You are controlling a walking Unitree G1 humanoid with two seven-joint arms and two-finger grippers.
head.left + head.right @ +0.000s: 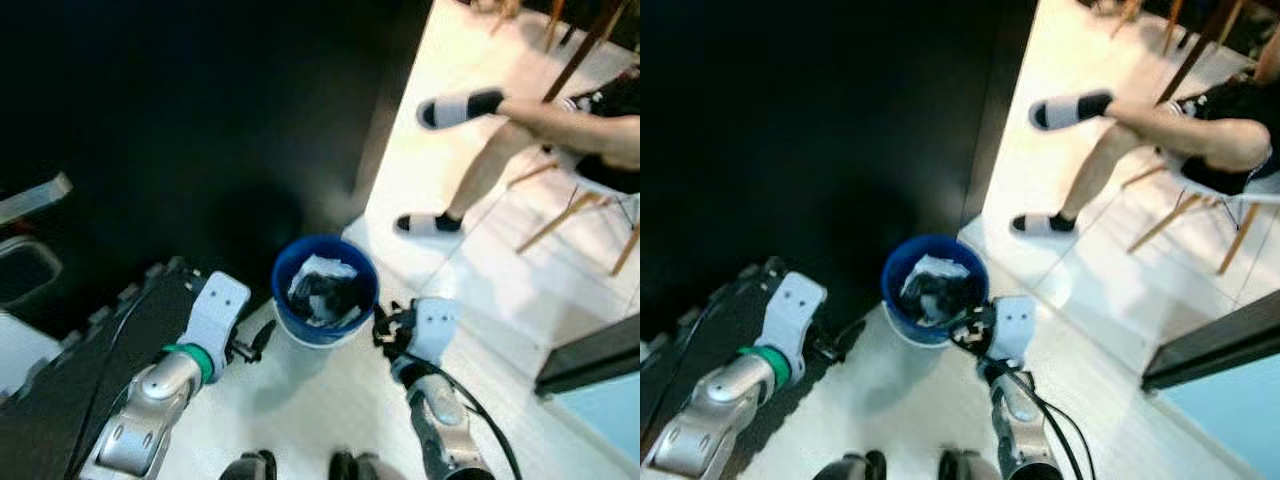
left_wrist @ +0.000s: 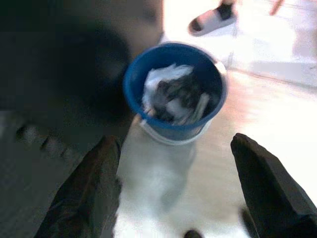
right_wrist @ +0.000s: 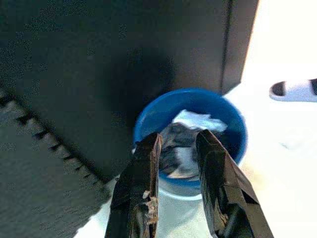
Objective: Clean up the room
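Both arms frame the lower foreground, one on each side of a blue bucket (image 1: 325, 290) that stands on the pale floor (image 1: 330, 400). Left hand (image 1: 255, 343): held just beside the bucket's left flank, apart from it; in the left wrist view its two black fingers (image 2: 89, 193) are spread wide, with nothing between them. Right hand (image 1: 386, 328): held close to the bucket's right rim; in the right wrist view its fingers (image 3: 141, 198) stand a narrow gap apart, and whether the pale scrap on the inner face of one finger is something gripped cannot be told from this blurred view.

Blue bucket: upright, open-topped, with a paler band around its base. Inside it lies a heap of crumpled rubbish (image 1: 322, 290), white paper or plastic mixed with dark pieces, well below the rim.

Left of the bucket, a black foam mat (image 1: 90, 370) with a toothed, interlocking edge covers the floor beneath the left arm. Behind the bucket rises a dark wall or cabinet face (image 1: 200, 130), with its corner edge just beyond the bucket's far rim.

Right of and beyond the bucket, well apart from it, a person (image 1: 560, 125) sits on a chair with wooden legs (image 1: 560, 215), legs crossed, wearing white slide sandals (image 1: 428, 224) over dark socks.
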